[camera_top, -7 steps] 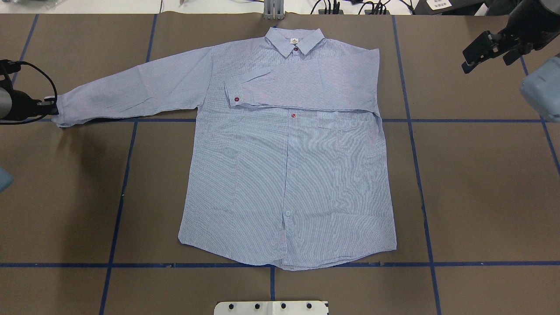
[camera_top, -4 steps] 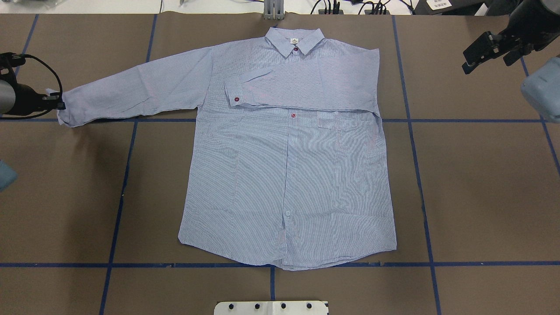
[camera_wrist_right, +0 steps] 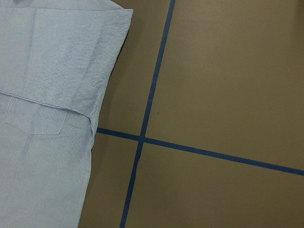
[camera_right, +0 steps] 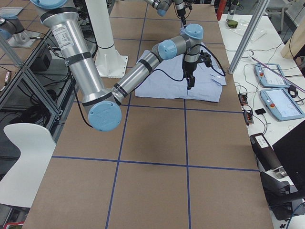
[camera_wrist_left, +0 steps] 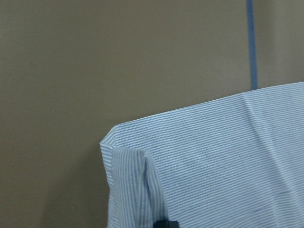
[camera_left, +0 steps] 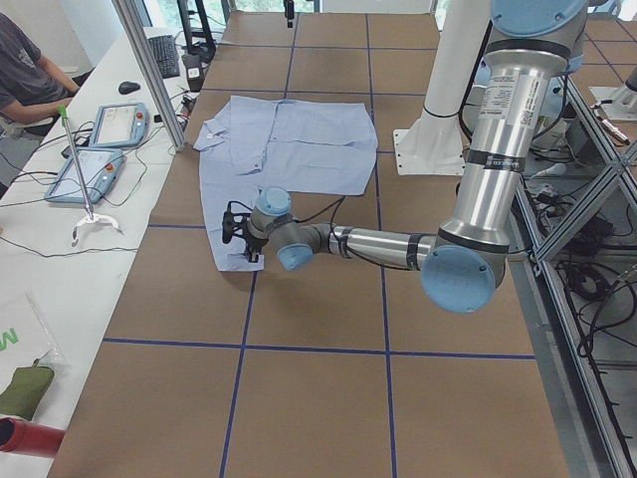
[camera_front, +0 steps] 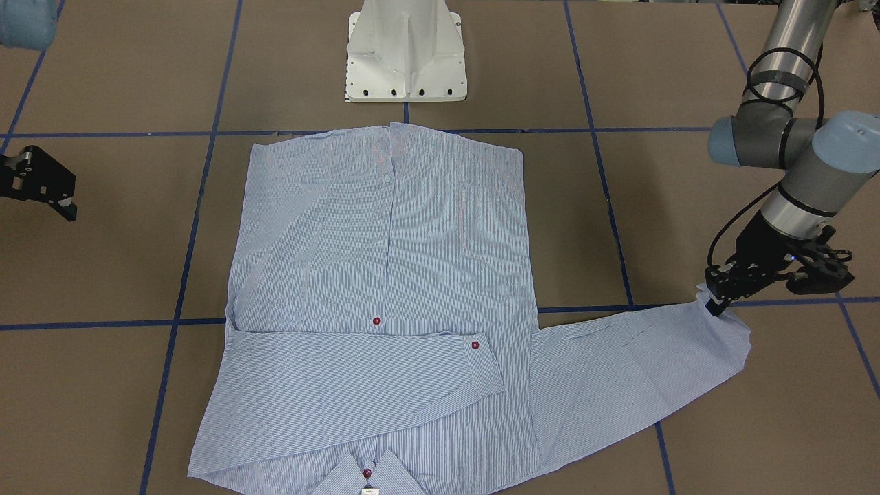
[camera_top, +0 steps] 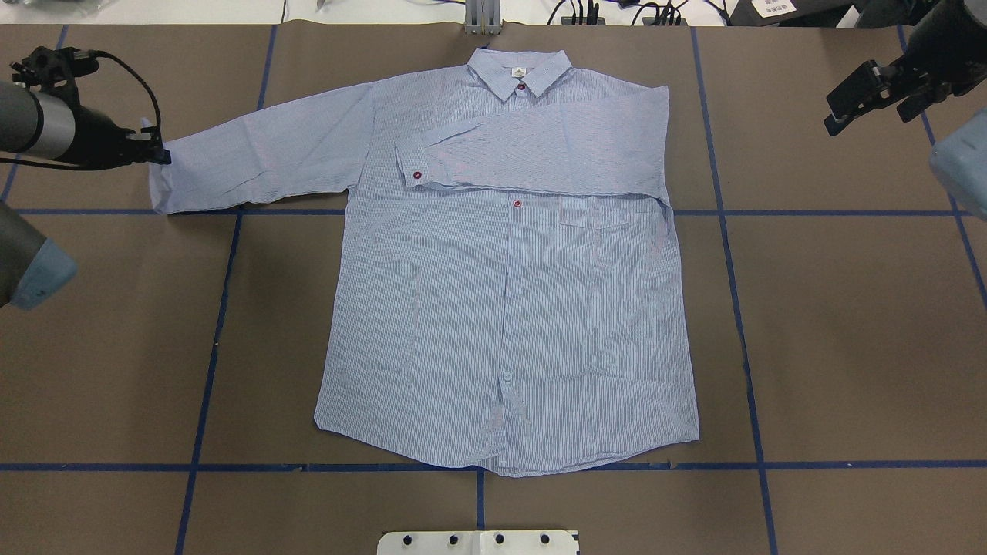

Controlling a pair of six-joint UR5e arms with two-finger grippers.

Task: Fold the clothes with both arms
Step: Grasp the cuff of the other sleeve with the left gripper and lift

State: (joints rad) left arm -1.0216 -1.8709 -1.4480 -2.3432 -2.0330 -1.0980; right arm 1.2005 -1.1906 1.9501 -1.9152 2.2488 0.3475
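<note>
The overhead view looks down on the brown paper-covered table [camera_top: 848, 347]; the front-facing view looks steeply down from the opposite side. 2 side views look along it from either end. 2 wrist views sit close. All 6 share the light blue striped shirt [camera_top: 509, 308].

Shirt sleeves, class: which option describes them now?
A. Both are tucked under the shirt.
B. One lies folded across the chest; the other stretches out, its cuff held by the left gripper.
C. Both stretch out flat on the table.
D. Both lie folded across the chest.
B: one sleeve lies folded over the chest of the shirt, and the other sleeve stretches out sideways with its cuff pinched in the left gripper.
</note>
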